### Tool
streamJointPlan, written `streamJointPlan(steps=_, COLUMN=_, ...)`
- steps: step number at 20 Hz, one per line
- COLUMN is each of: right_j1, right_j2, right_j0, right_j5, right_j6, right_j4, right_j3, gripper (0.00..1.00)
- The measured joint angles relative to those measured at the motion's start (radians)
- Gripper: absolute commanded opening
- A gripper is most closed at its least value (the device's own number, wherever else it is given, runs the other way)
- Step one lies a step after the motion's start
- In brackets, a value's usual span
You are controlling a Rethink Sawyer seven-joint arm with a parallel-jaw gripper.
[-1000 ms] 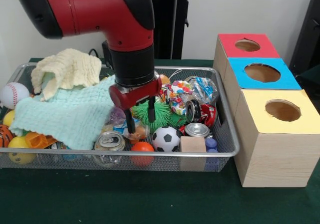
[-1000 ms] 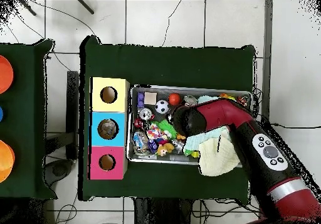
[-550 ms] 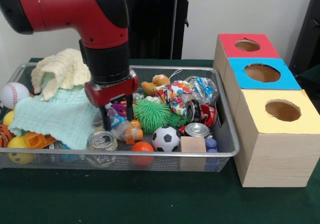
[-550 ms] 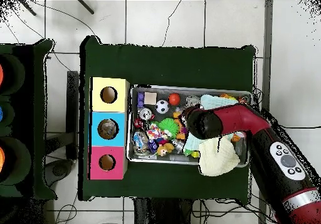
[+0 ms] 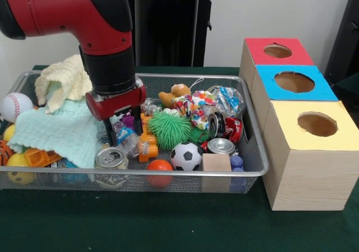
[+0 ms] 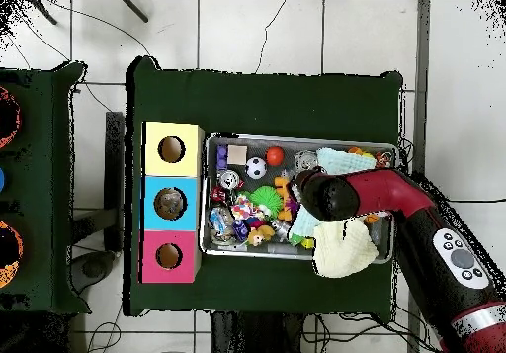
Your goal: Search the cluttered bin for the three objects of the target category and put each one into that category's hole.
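Wire bin (image 5: 255, 168) holds cans, balls, cloths and toys under the gripper (image 5: 123, 133).

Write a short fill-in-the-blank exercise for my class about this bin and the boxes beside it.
1. The box nearest the camera has a ____ top.
2. The soccer ball lies beside a small wooden ____.
3. The spiky ball is ____ in colour.
4. The mint cloth lies under a pale ____ cloth.

Missing words: yellow; cube; green; yellow

Even indoor light, soft shadows
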State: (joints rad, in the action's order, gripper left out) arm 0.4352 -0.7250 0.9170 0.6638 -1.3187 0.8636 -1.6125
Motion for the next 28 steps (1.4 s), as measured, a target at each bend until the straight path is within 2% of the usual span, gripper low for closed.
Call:
streamJointPlan(steps=2, right_j1=0.0, right_j2=0.0, right_j0=0.0, right_j5=0.0, right_j6=0.001, right_j4=0.0, right_j3=0.0, gripper=1.0)
streamJointPlan(steps=3, right_j1=-0.001, right_j2=-0.001, right_j0=0.0, right_j5=0.0, right_j6=0.002, right_j4=-0.001, right_j3=-0.001, gripper=0.0)
streamJointPlan(steps=18, right_j1=0.0, right_j2=-0.004, right_j0=0.0, right_j5=0.0, right_j6=0.002, right_j4=-0.005, right_j3=-0.002, gripper=0.0)
streamJointPlan(steps=21, right_j1=0.023, right_j2=-0.004, right_j0=0.001, right_j5=0.0, right_j6=0.002, right_j4=-0.016, right_j3=-0.016, gripper=0.0)
streamJointPlan(steps=23, right_j1=0.063, right_j2=-0.004, right_j0=0.001, right_j5=0.0, right_j6=0.002, right_j4=-0.035, right_j3=-0.041, gripper=0.0)
streamJointPlan(steps=28, right_j1=0.262, right_j2=-0.003, right_j0=0.0, right_j5=0.0, right_j6=0.001, right_j4=-0.17, right_j3=-0.151, gripper=0.0)
